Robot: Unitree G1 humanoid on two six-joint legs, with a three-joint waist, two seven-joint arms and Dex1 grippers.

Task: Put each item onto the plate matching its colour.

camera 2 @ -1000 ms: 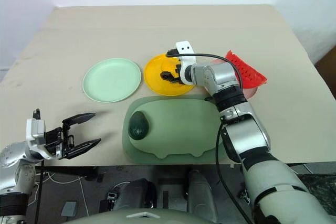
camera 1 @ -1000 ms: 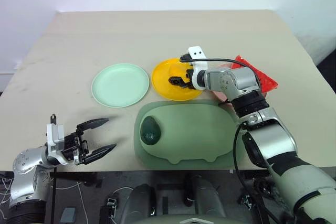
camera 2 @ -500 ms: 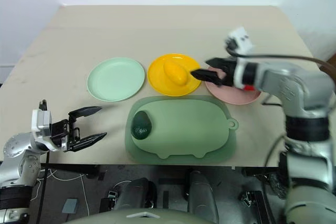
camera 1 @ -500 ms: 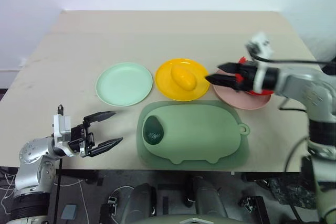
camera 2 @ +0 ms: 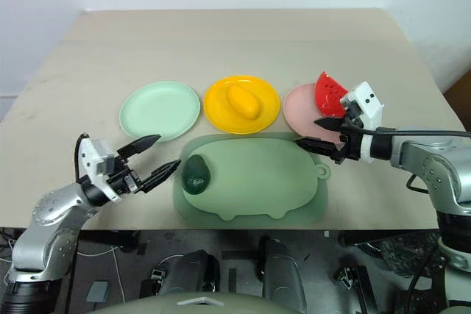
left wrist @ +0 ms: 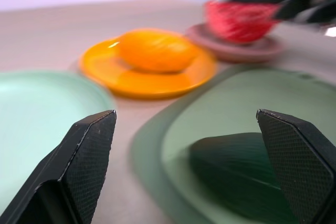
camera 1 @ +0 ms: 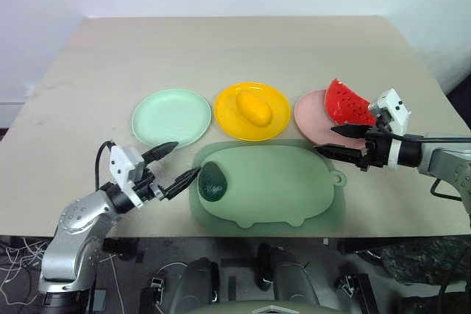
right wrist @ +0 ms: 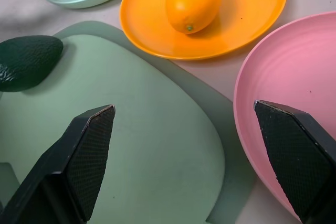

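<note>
The dark green avocado (camera 1: 213, 182) lies on the left end of the pale green mat (camera 1: 283, 185). My left gripper (camera 1: 184, 159) hangs open just left of it, fingertips at the mat's edge and pointing toward the avocado (left wrist: 236, 156). On the yellow plate (camera 1: 229, 117) rests the yellow mango (camera 1: 254, 106). The red watermelon slice (camera 1: 348, 103) leans on the pink plate (camera 1: 309, 112). My right gripper (camera 1: 325, 140) is open and holds nothing, low over the pink plate's near rim and the mat's far right corner. The mint green plate (camera 1: 171, 117) has nothing on it.
The three plates stand in a row across the middle of the beige table (camera 1: 221, 49), with the mat in front of them near the table's front edge. The mat's handle loop (camera 1: 337, 179) sticks out on the right, under my right arm.
My right gripper has drawn back from the yellow plate, where the mango now lies, to the pink plate's near side. My left gripper has swung right, up to the avocado.
</note>
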